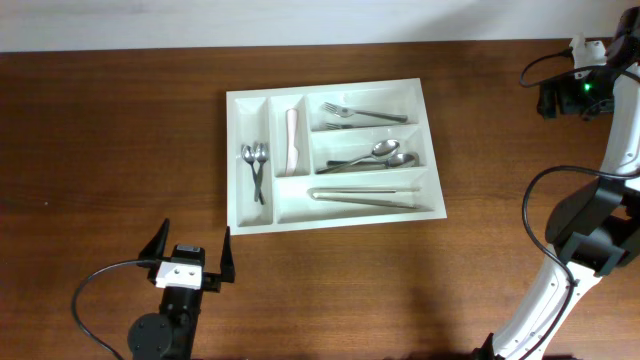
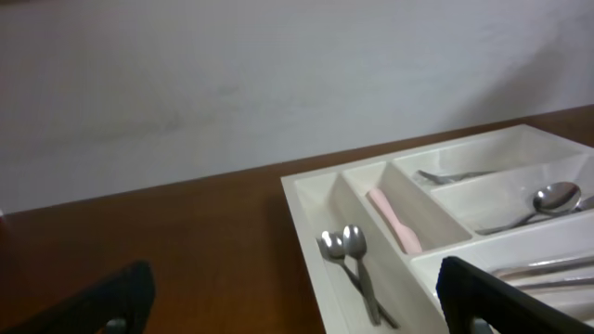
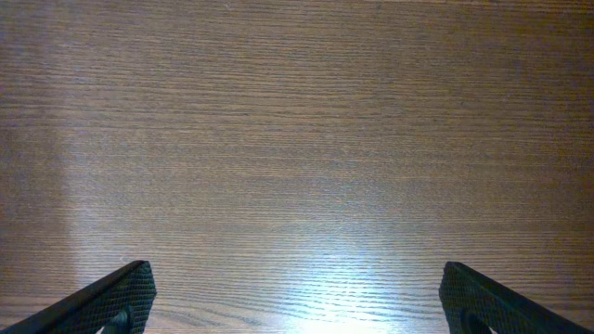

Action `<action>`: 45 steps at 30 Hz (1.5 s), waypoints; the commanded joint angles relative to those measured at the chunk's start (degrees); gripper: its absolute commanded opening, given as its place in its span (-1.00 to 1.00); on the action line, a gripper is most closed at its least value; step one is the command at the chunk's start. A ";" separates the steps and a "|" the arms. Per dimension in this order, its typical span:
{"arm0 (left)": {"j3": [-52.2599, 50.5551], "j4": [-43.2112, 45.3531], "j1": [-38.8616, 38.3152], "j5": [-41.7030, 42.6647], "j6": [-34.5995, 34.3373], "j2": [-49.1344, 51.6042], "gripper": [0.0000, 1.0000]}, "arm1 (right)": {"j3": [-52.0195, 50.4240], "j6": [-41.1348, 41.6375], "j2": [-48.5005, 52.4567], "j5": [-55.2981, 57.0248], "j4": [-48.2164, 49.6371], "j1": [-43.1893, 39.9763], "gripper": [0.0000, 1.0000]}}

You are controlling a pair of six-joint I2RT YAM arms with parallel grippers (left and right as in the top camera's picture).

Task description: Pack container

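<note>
White plastic, the cutlery tray (image 1: 245,115) lies flat near the middle of the dark wooden table (image 1: 100,130), slightly turned, with its two narrow compartments on the left of the overhead view and three long ones stacked on the right. Two teaspoons (image 1: 256,165) lie side by side in the outermost narrow compartment, bowls toward the far edge. A pale pink-handled utensil (image 1: 292,138) lies in the narrow compartment next to it; I cannot tell what kind it is. Forks (image 1: 362,114) fill the far long compartment, larger spoons (image 1: 378,157) the middle one, and a pair of long pale utensils (image 1: 365,196) the near one.

Left gripper (image 1: 195,243) sits just off the tray's near left corner, apart from it, jaws spread wide with nothing between them. Its wrist view looks across the tray toward a pale wall (image 2: 232,83).

Right gripper (image 3: 297,306) is well away at the table's far right corner, likewise released and empty, its black fingers (image 3: 116,295) spread over bare wood grain.
</note>
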 commanded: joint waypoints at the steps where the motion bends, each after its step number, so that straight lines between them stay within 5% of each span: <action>1: -2.23 0.63 0.35 0.76 0.92 -0.61 0.98 | -0.33 -0.22 0.39 -0.31 0.02 0.04 0.97; 45: -2.67 -2.01 2.23 0.35 0.72 -0.59 0.98 | -0.33 -0.22 0.39 -0.33 0.02 0.02 0.98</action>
